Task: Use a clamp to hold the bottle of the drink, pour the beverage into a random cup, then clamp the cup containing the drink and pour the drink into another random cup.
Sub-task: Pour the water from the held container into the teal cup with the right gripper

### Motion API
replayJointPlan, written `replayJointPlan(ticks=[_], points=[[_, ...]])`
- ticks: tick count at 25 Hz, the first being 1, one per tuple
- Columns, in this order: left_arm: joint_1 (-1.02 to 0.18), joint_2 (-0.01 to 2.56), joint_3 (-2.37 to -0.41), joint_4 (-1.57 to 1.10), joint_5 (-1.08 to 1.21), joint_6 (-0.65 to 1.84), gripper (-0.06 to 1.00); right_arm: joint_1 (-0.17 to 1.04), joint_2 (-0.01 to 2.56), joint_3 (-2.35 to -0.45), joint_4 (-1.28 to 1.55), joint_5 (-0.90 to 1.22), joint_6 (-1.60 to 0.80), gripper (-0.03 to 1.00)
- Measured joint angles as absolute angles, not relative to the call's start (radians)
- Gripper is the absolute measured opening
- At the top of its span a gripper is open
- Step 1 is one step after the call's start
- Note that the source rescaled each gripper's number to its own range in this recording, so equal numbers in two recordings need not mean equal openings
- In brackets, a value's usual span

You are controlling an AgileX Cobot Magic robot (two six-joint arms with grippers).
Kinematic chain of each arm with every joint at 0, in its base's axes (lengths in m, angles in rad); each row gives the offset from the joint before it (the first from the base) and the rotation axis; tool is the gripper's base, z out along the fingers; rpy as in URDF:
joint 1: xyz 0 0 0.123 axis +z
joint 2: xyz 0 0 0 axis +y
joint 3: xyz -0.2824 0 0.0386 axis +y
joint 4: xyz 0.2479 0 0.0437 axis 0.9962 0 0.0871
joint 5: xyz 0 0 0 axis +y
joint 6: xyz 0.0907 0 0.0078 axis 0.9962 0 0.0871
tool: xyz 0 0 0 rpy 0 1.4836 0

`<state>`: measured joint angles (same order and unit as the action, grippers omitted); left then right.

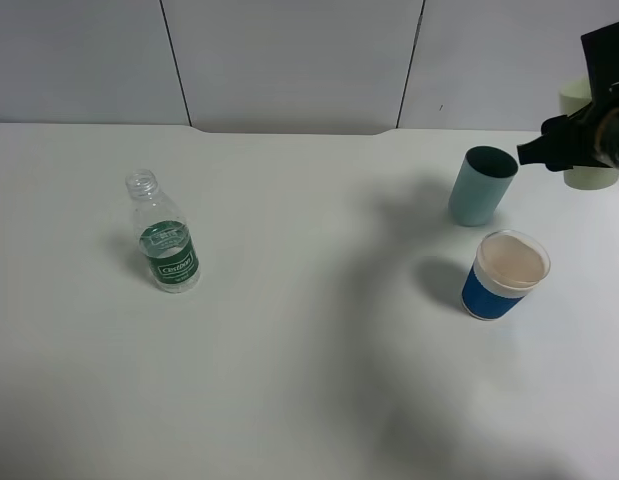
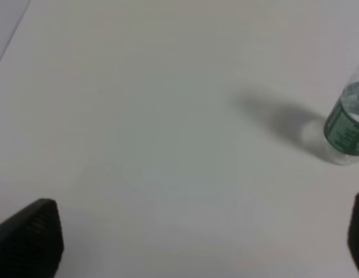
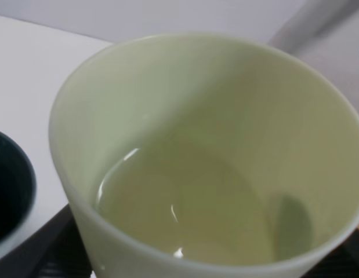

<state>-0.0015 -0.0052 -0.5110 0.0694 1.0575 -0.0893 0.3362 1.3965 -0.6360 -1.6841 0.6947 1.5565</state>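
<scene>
Inside the yellow-green cup (image 3: 167, 75), clear beverage (image 3: 185, 214)

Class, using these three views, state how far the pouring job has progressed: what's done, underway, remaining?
Done: the bottle stands alone on the table, and beverage lies in the yellow-green cup. In hand: the right gripper is clamped on that cup. Remaining: pouring into the teal cup or blue-banded cup; no pour visible yet.

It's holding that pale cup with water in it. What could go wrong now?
1. The yellow-green cup holds liquid, and the teal cup has a narrow mouth, so a fast tilt may spill onto the table.
2. The right gripper is close to the teal cup and could knock it over.
</scene>
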Motion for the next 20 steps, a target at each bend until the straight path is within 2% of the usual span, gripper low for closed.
replayJointPlan(ticks=[7, 20], points=[[-0.002, -0.005, -0.511, 0.069, 1.058, -0.089, 1.0, 0.336, 1.498, -0.709, -1.654, 0.685, 1.518, 0.0], [-0.002, -0.005, -0.511, 0.069, 1.058, -0.089, 1.0, 0.336, 1.564, -0.734, -1.694, 0.695, 1.351, 0.0]])
